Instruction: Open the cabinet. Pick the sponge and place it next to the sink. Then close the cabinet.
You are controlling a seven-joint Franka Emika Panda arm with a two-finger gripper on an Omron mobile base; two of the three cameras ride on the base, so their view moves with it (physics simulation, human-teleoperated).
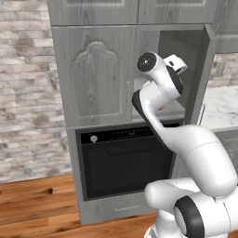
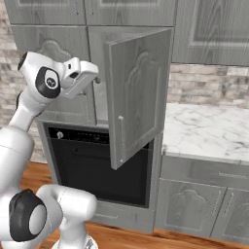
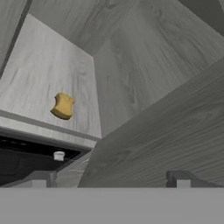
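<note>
A: How does the cabinet (image 2: 138, 92) stand?

B: Its right door (image 2: 141, 97) is swung out toward the room, well past halfway; its left door (image 1: 95, 76) is shut, the arched panel facing out; the black oven (image 1: 125, 158) sits directly below it.

A: And the sponge (image 3: 63, 106)?

B: In the hand view it lies on the pale floor of the cabinet's open compartment, a small mustard-yellow lump, near the front lip and apart from the walls; nothing touches it.

A: The gripper (image 3: 111, 178)?

B: Its two dark fingertips (image 3: 43, 178) stand far apart, wide and with nothing between them; the hand (image 2: 80, 73) is raised in front of the opening, beside the open door's free edge; the sponge is off to one side of the fingers, well clear of them.

A: Anything beside the cabinet?

B: A marble counter (image 2: 209, 129) runs to the right; low dark-grey cabinets (image 2: 204, 204) sit under it.
</note>
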